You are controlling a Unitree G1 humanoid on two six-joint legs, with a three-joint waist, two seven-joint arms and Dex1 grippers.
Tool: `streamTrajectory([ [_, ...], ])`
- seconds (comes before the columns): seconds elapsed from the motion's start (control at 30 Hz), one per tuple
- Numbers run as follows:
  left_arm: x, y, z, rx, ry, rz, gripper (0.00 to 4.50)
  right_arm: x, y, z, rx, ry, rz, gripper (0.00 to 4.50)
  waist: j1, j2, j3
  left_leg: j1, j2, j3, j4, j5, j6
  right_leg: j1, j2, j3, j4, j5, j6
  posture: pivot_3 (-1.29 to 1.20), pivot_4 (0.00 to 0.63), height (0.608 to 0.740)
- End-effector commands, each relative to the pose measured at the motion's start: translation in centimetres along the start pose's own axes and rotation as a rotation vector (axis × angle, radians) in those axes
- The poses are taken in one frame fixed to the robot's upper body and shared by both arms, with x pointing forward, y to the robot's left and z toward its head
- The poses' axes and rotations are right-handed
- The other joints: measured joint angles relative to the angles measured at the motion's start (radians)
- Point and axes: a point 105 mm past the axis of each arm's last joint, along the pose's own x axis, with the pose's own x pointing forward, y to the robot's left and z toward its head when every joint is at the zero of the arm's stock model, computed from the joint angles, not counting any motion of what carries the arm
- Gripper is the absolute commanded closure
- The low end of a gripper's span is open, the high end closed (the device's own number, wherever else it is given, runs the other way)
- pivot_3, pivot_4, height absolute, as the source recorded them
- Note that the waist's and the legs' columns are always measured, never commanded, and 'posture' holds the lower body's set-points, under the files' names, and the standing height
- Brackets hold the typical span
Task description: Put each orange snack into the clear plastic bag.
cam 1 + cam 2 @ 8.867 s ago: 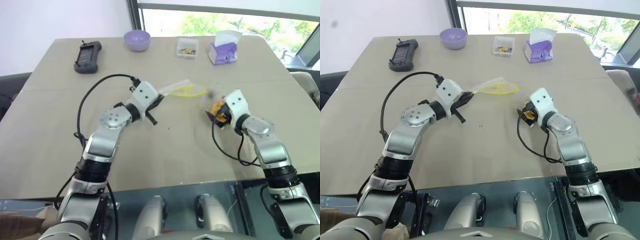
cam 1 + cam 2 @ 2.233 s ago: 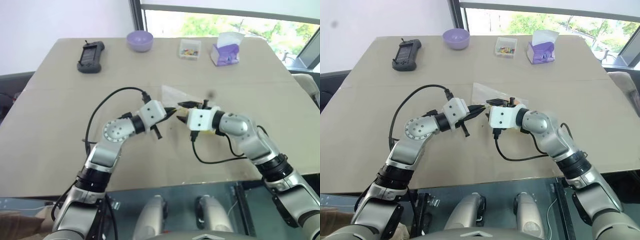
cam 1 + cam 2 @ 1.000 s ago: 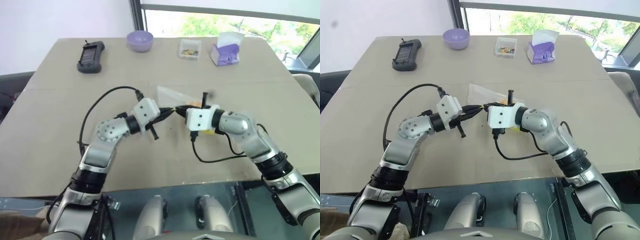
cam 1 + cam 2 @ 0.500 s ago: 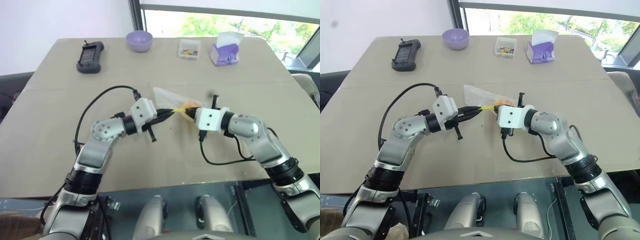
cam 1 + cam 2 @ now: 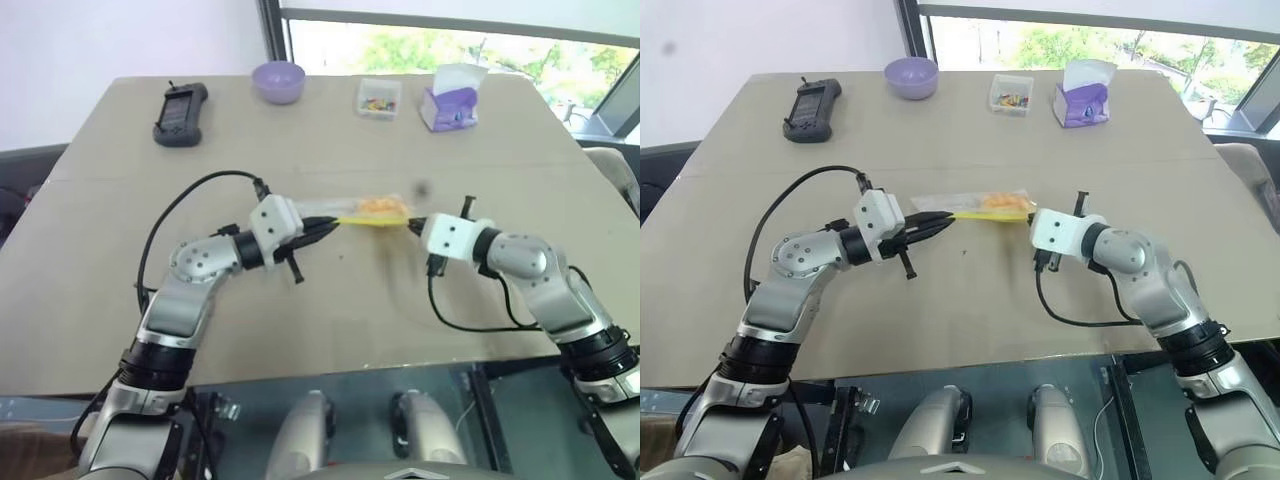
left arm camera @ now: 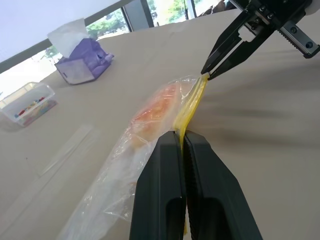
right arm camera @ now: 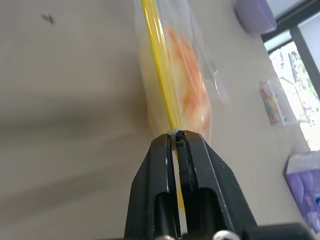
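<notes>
No readable text, label, brand, number or sign anywhere I look. Faint yellow marks on bag (image 6: pixel 150 125) too blurred to read. Tissue box (image 5: pixel 447 105) near far edge of table (image 5: pixel 120 300): purple faces, no lettering I can make out. Dark handset (image 5: pixel 180 112) near far left corner: no legible markings.

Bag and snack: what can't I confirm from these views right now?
- Whether the bag's seal is zipped shut: the yellow strip is too thin in the head views, and each claw, left and right, covers its end in the wrist views.
- Snack's grid pattern: blurred behind crinkled plastic.
- Box contents: too small.
</notes>
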Motion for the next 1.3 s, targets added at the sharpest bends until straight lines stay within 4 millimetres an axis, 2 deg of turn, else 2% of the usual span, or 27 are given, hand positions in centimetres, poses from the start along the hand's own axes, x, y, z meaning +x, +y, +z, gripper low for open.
streamTrajectory([
  [0.03, -1.1, 1.3, 1.1, 0.04, -0.033, 0.055, 4.5, -1.3, -1.7, -2.5, 0.018, 0.088, -0.071, 4.46, 0.0, 0.0, 0.0, 0.0, 0.0, 0.0, 0.0, 0.0, 0.0, 0.0, 0.0, 0.0, 0.0, 0.0, 0.0, 0.0, 0.15, 0.74],
  [0.27, -1.2, 1.3, 1.0, 0.043, -0.03, 0.065, 4.5, -1.6, -1.7, -3.7, 0.015, 0.121, -0.082, 4.46, 0.0, 0.0, 0.0, 0.0, 0.0, 0.0, 0.0, 0.0, 0.0, 0.0, 0.0, 0.0, 0.0, 0.0, 0.0, 0.0, 0.15, 0.74],
  [0.4, -1.1, 1.6, 1.2, 0.033, -0.039, 0.092, 4.5, -1.8, -2.8, -3.3, 0.016, 0.103, -0.124, 4.46, 0.0, 0.0, 0.0, 0.0, 0.0, 0.0, 0.0, 0.0, 0.0, 0.0, 0.0, 0.0, 0.0, 0.0, 0.0, 0.0, 0.15, 0.74],
  [0.57, 0.3, 4.4, 2.2, -0.01, -0.076, 0.21, 4.5, -2.0, -7.2, -2.1, -0.036, 0.066, -0.255, 4.46, 0.004, 0.0, 0.001, 0.0, 0.0, 0.0, 0.0, 0.0, 0.0, 0.0, 0.0, 0.0, 0.0, 0.0, 0.0, 0.0, 0.15, 0.74],
  [0.73, 2.1, 9.1, 2.7, 0.06, -0.057, 0.367, 4.5, -2.4, -12.1, -1.0, -0.114, 0.057, -0.399, 4.46, 0.002, 0.0, 0.001, 0.0, 0.0, -0.001, 0.001, 0.0, 0.0, 0.001, 0.0, 0.0, 0.0, 0.0, 0.0, 0.0, 0.15, 0.74],
  [0.8, 2.5, 10.5, 2.8, 0.108, -0.048, 0.415, 4.5, -2.6, -13.3, -1.0, -0.132, 0.061, -0.439, 4.46, 0.001, 0.0, 0.001, -0.001, -0.001, -0.001, 0.0, 0.0, 0.0, 0.0, 0.0, 0.0, 0.0, 0.0, 0.0, 0.0, 0.15, 0.74],
  [0.87, 2.9, 10.9, 3.0, 0.196, -0.043, 0.418, 4.5, -2.7, -13.6, -1.0, -0.139, 0.061, -0.448, 4.46, 0.0, 0.0, 0.001, -0.001, -0.001, 0.0, 0.0, 0.0, 0.0, 0.0, 0.0, 0.0, -0.001, 0.0, 0.0, 0.0, 0.15, 0.74],
  [0.93, 3.2, 10.6, 2.9, 0.263, -0.046, 0.398, 4.5, -2.9, -12.8, -1.1, -0.134, 0.055, -0.437, 4.46, 0.0, 0.0, 0.001, -0.001, -0.001, 0.0, -0.001, -0.001, 0.001, 0.0, -0.001, 0.0, -0.001, 0.0, 0.0, 0.0, 0.15, 0.74],
  [1.0, 3.3, 8.2, 2.0, 0.288, -0.052, 0.296, 4.5, -3.1, -10.2, -1.5, -0.104, 0.055, -0.373, 4.46, 0.001, 0.0, 0.0, -0.001, -0.002, 0.001, -0.004, -0.001, 0.001, -0.001, -0.001, 0.0, -0.002, 0.0, 0.001, 0.0, 0.15, 0.74],
  [1.13, 2.3, 2.6, -1.5, 0.258, 0.014, 0.102, 4.5, -3.4, -3.7, -2.4, 0.008, 0.075, -0.216, 4.46, 0.0, 0.001, -0.001, -0.003, -0.004, 0.004, -0.011, -0.001, 0.0, -0.004, -0.005, 0.002, -0.002, -0.002, 0.003, 0.0, 0.15, 0.74],
  [1.23, 1.3, -0.4, -3.5, 0.191, 0.067, 0.017, 4.5, -3.5, 0.0, -2.5, 0.094, 0.087, -0.128, 4.46, -0.002, 0.001, 0.0, -0.004, -0.005, 0.004, -0.013, -0.002, 0.001, -0.008, -0.006, 0.006, -0.002, -0.002, 0.003, 0.0, 0.15, 0.74],
  [1.3, 0.5, -1.4, -4.1, 0.143, 0.095, -0.017, 3.81, -3.7, 1.5, -2.3, 0.147, 0.086, -0.081, 4.5, -0.001, 0.001, 0.0, -0.002, -0.005, 0.004, -0.011, -0.004, 0.005, -0.008, -0.006, 0.007, -0.003, -0.002, 0.004, 0.0, 0.15, 0.74],
])
